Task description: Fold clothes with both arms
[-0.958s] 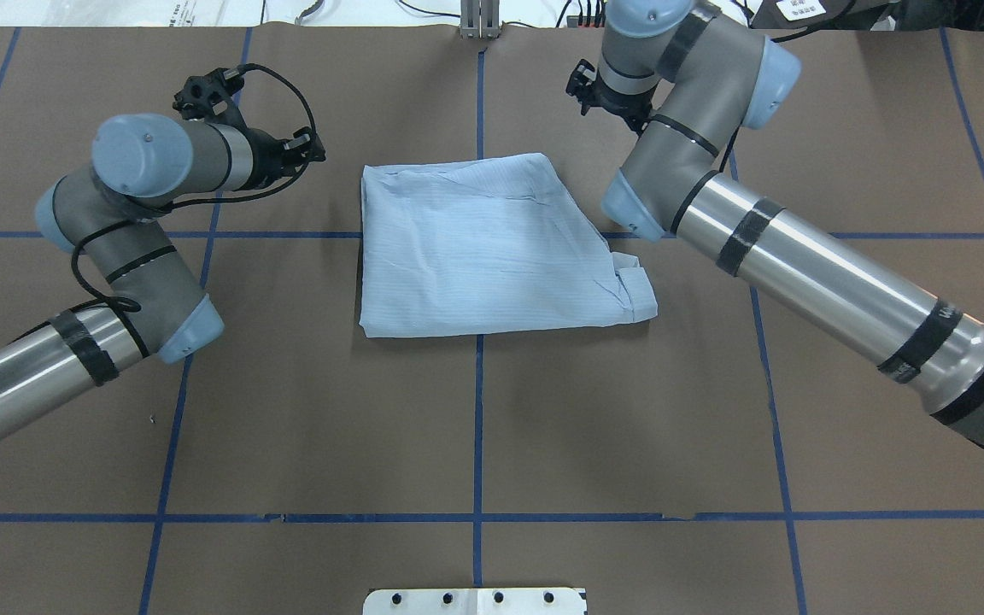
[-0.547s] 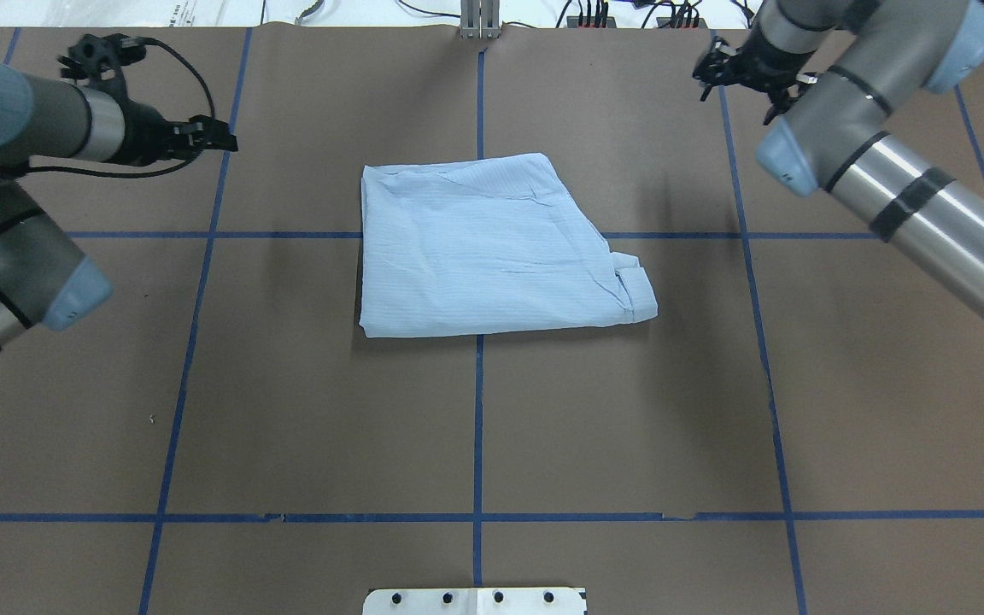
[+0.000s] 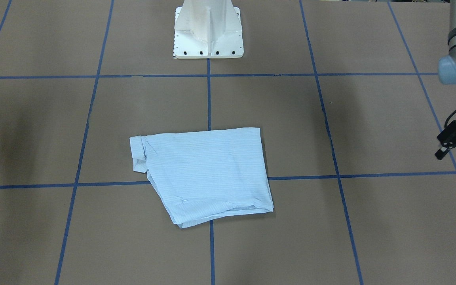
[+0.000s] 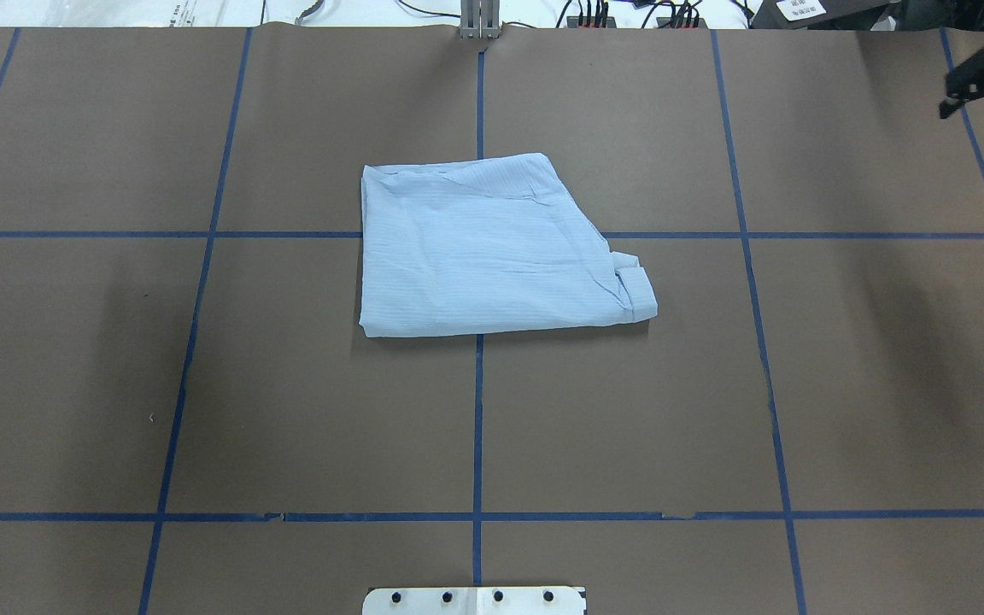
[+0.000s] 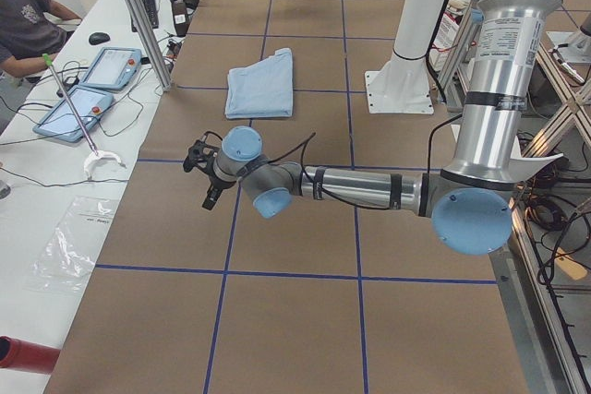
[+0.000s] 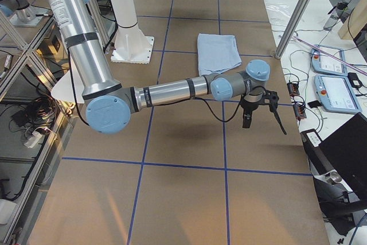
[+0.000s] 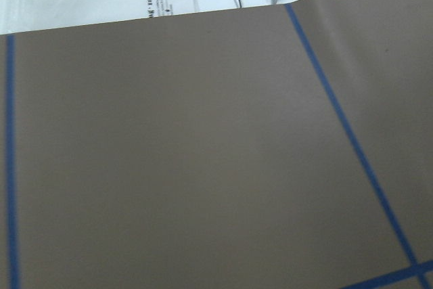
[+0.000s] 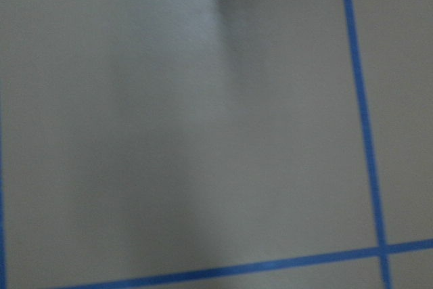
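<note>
Shirt lies as a flat packet mid-table; both arms stand well off it.

Thin light-blue striped shirt (image 4: 483, 256) lies in a rough rectangle on the brown, blue-taped table (image 4: 287, 410); left fingers (image 3: 442, 150) apart, right fingers (image 6: 246, 119) apart, both holding nothing, out at opposite ends. I judge the cloth light and limp, with layers prone to slide; for any further fold I would pinch two corners of one edge through every layer and lift low; the bulky rolled corner (image 4: 635, 290) may spring open.
</note>
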You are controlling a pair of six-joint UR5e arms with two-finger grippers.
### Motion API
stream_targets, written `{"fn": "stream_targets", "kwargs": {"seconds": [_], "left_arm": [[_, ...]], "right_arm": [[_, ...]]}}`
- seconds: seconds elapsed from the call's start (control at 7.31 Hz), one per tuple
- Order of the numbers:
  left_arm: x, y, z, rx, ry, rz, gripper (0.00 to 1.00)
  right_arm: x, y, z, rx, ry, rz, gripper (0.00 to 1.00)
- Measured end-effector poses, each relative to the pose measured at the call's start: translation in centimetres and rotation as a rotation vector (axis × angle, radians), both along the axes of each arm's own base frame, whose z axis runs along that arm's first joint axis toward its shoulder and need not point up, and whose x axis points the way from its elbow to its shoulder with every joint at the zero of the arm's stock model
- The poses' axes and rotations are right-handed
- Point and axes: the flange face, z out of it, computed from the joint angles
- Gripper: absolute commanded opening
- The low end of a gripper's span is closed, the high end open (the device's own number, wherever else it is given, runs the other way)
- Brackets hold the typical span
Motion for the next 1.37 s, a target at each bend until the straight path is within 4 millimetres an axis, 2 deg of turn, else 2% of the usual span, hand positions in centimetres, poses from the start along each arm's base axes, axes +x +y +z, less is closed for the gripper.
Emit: {"fn": "stream_targets", "kwargs": {"seconds": [0.14,0.27,0.41,0.55,0.68,1.23,1.37], "left_arm": [[-4.2,1.3,2.2,-0.003,-0.047,0.045,1.00],[-7.7,2.9,3.2,-0.024,-0.073,0.065,1.00],[-9.9,5.3,3.2,-0.046,-0.084,0.064,1.00],[-10.8,7.9,2.9,-0.054,-0.090,0.062,1.00],[-11.1,9.5,2.2,-0.048,-0.096,0.062,1.00],[-11.0,10.4,1.8,-0.033,-0.106,0.081,1.00],[-10.9,10.4,1.5,-0.041,-0.098,0.085,1.00]], "right_arm": [[4.0,3.8,3.9,0.029,0.020,-0.057,1.00],[6.9,7.2,7.0,0.055,0.026,-0.106,1.00],[8.2,9.6,8.8,0.075,0.023,-0.147,1.00],[8.7,11.0,9.9,0.089,0.019,-0.174,1.00],[9.0,11.5,10.1,0.099,0.017,-0.184,1.00],[9.3,11.7,11.2,0.082,0.032,-0.178,1.00],[9.3,11.8,10.6,0.090,0.026,-0.175,1.00]]}}
